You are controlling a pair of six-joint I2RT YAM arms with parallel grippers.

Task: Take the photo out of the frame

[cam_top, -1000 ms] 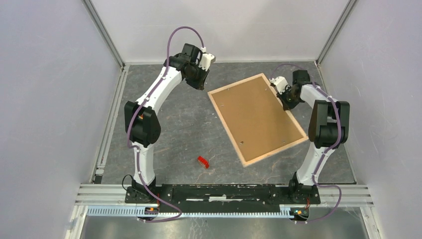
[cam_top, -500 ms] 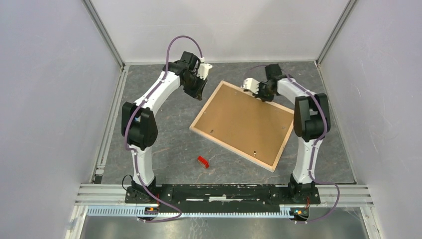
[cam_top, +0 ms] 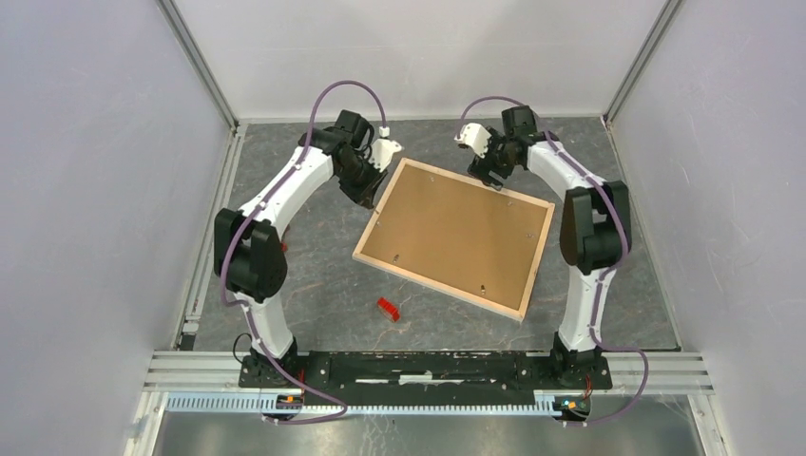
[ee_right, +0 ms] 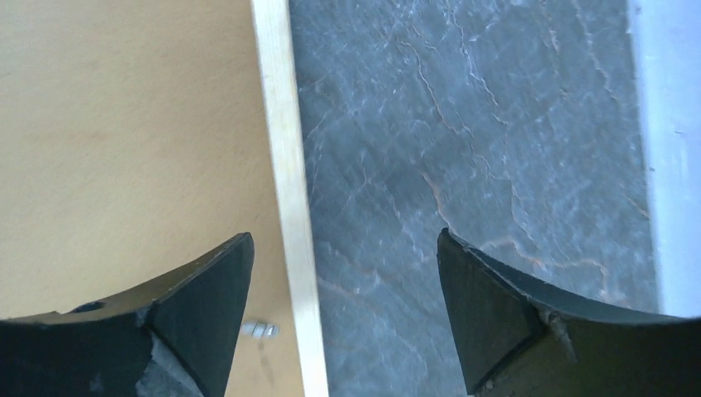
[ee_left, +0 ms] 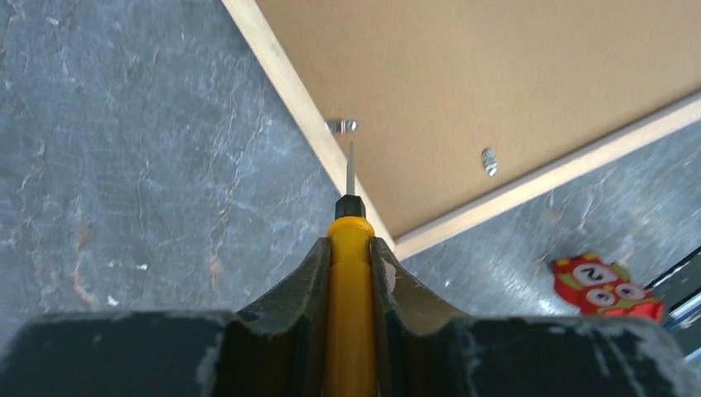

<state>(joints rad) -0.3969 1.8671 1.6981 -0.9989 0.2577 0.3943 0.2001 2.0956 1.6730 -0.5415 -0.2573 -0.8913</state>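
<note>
Left hand (ee_left: pixel 349 246) clamps yellow-handled tool (ee_left: pixel 350 318) — tip at frame (ee_left: pixel 289 91) edge; right hand (ee_right: pixel 343 277) spread wide, straddling rim.

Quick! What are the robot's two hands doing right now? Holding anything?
Left hand: closed on a yellow-handled tool, its thin tip at the frame edge.
Right hand: open, holding nothing, above the frame's edge.
</note>
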